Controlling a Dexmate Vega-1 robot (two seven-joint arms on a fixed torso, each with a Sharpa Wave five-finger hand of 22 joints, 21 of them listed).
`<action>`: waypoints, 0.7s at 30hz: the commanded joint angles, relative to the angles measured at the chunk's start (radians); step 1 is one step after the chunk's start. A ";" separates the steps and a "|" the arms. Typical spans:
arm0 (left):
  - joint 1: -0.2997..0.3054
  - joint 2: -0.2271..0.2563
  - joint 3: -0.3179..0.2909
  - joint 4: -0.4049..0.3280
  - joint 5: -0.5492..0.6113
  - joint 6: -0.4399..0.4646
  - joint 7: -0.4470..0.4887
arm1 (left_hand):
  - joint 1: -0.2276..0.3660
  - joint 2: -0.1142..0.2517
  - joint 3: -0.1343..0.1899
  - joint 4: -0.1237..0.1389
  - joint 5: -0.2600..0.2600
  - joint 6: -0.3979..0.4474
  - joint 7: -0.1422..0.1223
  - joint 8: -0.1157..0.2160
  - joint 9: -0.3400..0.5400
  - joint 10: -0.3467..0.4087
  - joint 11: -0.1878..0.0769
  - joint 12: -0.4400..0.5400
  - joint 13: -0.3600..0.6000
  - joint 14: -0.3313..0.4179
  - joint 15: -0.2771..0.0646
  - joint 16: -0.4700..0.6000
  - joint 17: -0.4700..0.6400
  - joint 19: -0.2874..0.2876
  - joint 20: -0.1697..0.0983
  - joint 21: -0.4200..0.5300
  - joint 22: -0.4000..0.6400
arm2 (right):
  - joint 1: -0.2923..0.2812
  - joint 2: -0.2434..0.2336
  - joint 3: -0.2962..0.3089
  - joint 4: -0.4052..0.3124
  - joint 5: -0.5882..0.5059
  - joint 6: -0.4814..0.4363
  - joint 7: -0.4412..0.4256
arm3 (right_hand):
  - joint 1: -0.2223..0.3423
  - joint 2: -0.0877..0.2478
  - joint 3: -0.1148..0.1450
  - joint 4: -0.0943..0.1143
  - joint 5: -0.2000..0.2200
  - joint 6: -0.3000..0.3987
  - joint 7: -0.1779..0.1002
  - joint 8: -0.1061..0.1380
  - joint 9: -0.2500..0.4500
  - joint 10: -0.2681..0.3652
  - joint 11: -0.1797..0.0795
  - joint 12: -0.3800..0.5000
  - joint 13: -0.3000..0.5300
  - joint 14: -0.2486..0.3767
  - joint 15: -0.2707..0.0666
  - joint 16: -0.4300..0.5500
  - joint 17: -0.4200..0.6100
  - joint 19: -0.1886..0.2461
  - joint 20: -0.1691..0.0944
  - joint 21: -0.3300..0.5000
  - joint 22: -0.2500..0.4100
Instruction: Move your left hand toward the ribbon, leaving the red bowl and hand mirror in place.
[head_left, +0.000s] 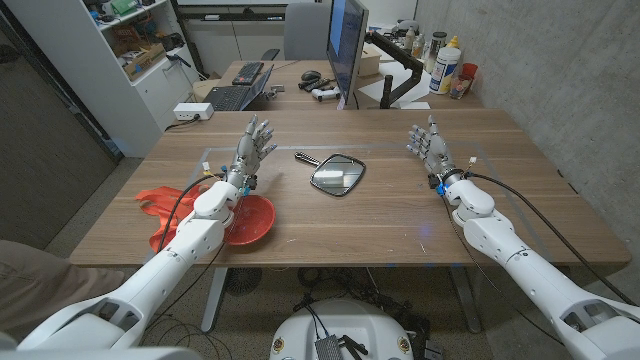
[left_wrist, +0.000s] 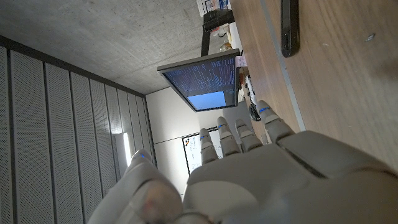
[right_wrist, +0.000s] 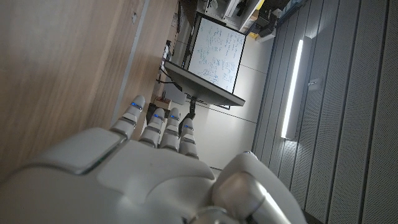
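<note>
Two robot hands stood over the wooden counter (head_left: 400, 215), each holding nothing with fingers apart and reaching forward. The left robot hand (head_left: 252, 145) sat left of centre in the head view, above the red bowl (head_left: 252, 218), which the left forearm partly covered. A red ribbon (head_left: 163, 203) lay crumpled at the counter's left edge, just beside the bowl. The hand mirror (head_left: 336, 173) lay near the middle, handle pointing to upper left. The right robot hand (head_left: 430, 148) stood well to the right.
</note>
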 joint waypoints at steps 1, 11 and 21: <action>-0.009 0.000 -0.006 0.007 0.000 -0.003 -0.010 | -0.004 -0.012 0.005 -0.001 0.004 0.001 -0.009 0.006 0.003 0.010 0.002 0.005 0.002 0.009 -0.002 0.004 0.005 0.006 0.003 0.007 0.004 | -0.034 0.087 0.121 -0.030 -0.110 -0.063 0.056 | -0.001 0.013 0.001 0.006 0.006 0.008 0.000 0.006 0.002 0.010 0.000 0.001 0.005 0.005 0.000 0.006 0.002 0.003 0.006 0.004 0.003; -0.005 0.003 -0.008 -0.006 -0.003 0.003 -0.010 | -0.004 -0.011 0.004 -0.002 0.004 0.003 -0.009 0.006 0.003 0.012 0.001 0.006 0.002 0.008 -0.001 0.004 0.005 0.007 0.002 0.007 0.004 | -0.036 0.152 0.196 -0.021 -0.182 -0.087 0.108 | -0.001 0.013 0.000 0.006 0.006 0.008 -0.001 0.006 0.002 0.010 0.000 0.001 0.005 0.006 0.000 0.006 0.001 0.004 0.005 0.001 0.003; 0.029 0.025 -0.020 -0.071 -0.005 -0.012 -0.010 | -0.003 -0.011 0.003 -0.002 0.004 0.003 -0.007 0.006 0.003 0.010 0.002 0.004 0.002 0.004 0.004 0.003 0.005 0.003 0.002 0.006 0.004 | -0.041 0.193 0.241 -0.016 -0.232 -0.095 0.129 | -0.001 0.014 0.000 0.007 0.005 0.008 0.000 0.006 0.002 0.011 -0.001 0.001 0.005 0.005 0.001 0.007 0.001 0.005 0.005 -0.001 0.003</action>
